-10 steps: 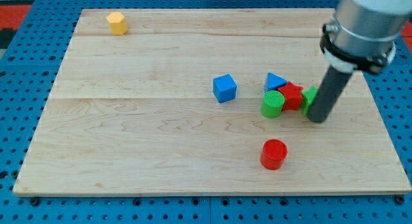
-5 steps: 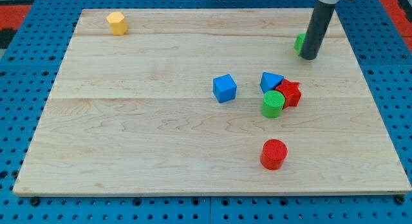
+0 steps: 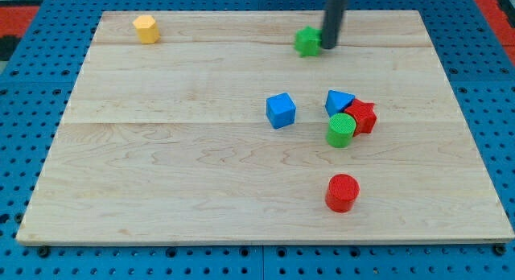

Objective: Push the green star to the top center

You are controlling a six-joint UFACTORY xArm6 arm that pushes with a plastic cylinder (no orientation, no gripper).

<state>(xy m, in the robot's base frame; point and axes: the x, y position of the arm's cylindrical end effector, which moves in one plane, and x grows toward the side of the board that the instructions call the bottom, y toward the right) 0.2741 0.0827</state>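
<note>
The green star (image 3: 306,41) lies near the board's top edge, a little right of centre. My tip (image 3: 330,47) stands right against the star's right side. The dark rod rises from there out of the view's top.
A yellow hexagon block (image 3: 146,28) sits at the top left. A blue cube (image 3: 281,110) lies mid-board. To its right a blue triangle (image 3: 338,101), a red star (image 3: 363,117) and a green cylinder (image 3: 341,129) cluster together. A red cylinder (image 3: 342,192) stands lower right.
The green star was pushed from beside the red star up to the top right, then left along the top edge. My tip travelled with it.
</note>
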